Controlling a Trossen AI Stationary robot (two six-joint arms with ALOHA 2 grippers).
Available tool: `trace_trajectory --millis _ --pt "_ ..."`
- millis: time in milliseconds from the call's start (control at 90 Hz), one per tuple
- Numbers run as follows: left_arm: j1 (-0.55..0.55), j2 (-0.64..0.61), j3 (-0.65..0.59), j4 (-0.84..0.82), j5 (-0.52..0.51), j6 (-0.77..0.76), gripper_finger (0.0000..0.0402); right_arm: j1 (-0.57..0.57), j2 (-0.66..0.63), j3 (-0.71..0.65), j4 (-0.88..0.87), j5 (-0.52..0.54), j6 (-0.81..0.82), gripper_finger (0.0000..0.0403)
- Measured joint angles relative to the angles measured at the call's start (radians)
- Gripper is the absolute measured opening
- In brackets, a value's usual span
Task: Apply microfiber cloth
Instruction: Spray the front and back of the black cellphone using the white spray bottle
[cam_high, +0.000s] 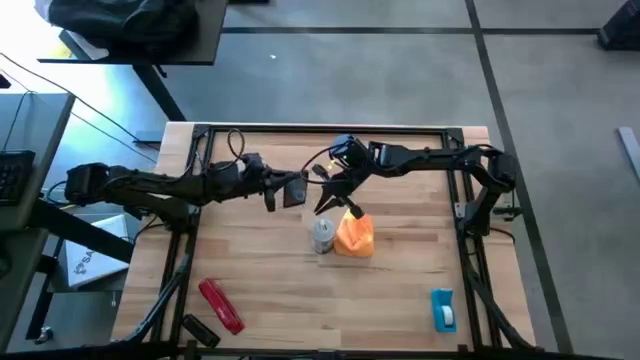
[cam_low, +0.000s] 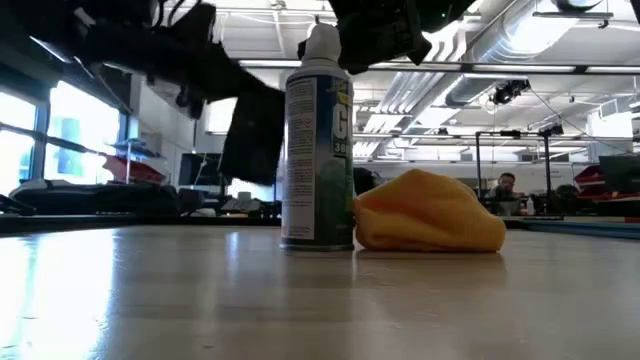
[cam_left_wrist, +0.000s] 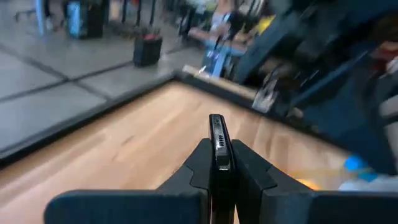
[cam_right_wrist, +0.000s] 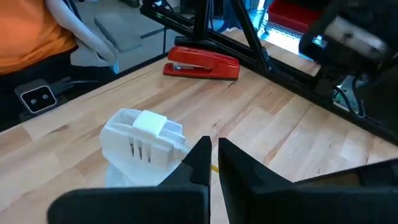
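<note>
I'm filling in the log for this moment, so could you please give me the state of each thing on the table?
Phone: held on edge, off the table, in the left pincer.
Right pincer: nearly shut, empty, above the can.
Spray can: upright, touching the cloth.
Orange cloth: bunched, lying free.
Red stapler: closed, lying flat.

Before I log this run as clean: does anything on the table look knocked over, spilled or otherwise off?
Nothing stands out. The spray can stands upright, the microfiber cloth lies bunched right beside it, and the red stapler lies flat. The left gripper holds the phone edge-on above the table.
</note>
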Motion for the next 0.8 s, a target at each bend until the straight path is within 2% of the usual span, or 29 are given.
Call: trace_trajectory --millis 89,256,456,611,800 --pt "0.013 0.0 0.0 0.064 0.007 0.0 0.0012 0.0 0.0 0.0 0.0 0.005 0.0 0.0" --pt "0.056 -0.016 0.0 0.085 0.007 -0.001 0.0012 0.0 0.002 -0.002 -0.009 0.042 -0.003 0.0" --pt "0.125 -0.111 0.0 0.089 0.016 -0.003 0.0012 0.0 -0.021 -0.006 0.002 0.083 -0.004 0.0" --pt "0.155 -0.197 0.0 0.042 0.037 0.029 0.0012 0.0 -0.08 -0.004 0.033 0.138 -0.029 0.0" --pt "0.161 -0.268 0.0 -0.046 0.016 0.054 0.0012 0.001 -0.154 -0.003 0.057 0.256 -0.03 0.0"
